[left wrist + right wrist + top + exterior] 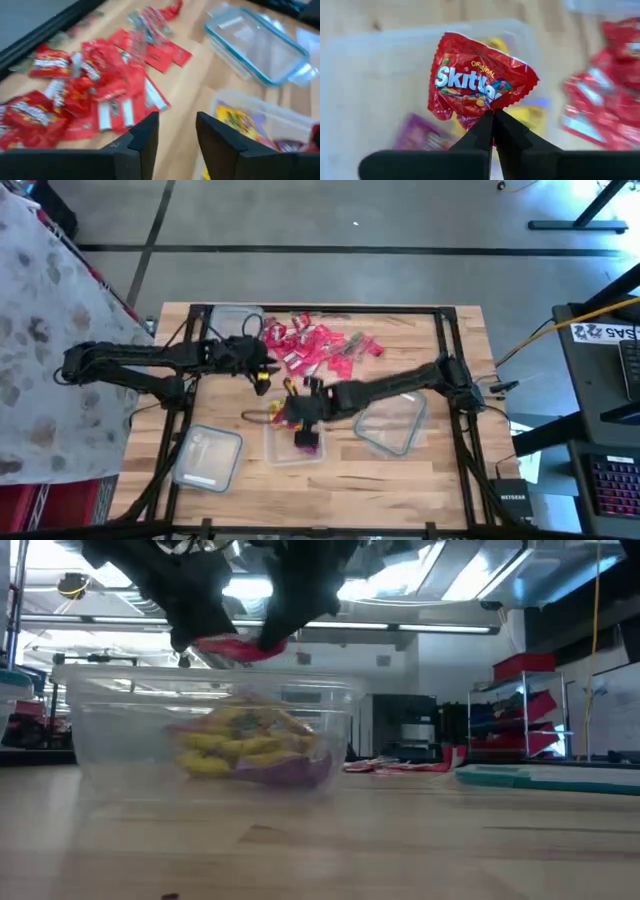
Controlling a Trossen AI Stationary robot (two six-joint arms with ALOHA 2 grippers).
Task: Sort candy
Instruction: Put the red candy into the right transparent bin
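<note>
A red Skittles packet (479, 82) hangs pinched in the right tool (493, 116), just above the clear tub (100, 730) of yellow candy (240, 745). The left tool (176, 131), fingers narrowly parted and holding nothing, hovers beside the red candy pile (315, 345) on the counter (400, 480) beyond that tub.

Red candy packet (480, 85), white lettering; yellow pieces (240, 745) below.

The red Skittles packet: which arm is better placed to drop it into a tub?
The right. Its gripper is shut on the red Skittles packet, above the middle tub holding yellow candy. The left gripper is open and empty, near the red candy pile.
</note>
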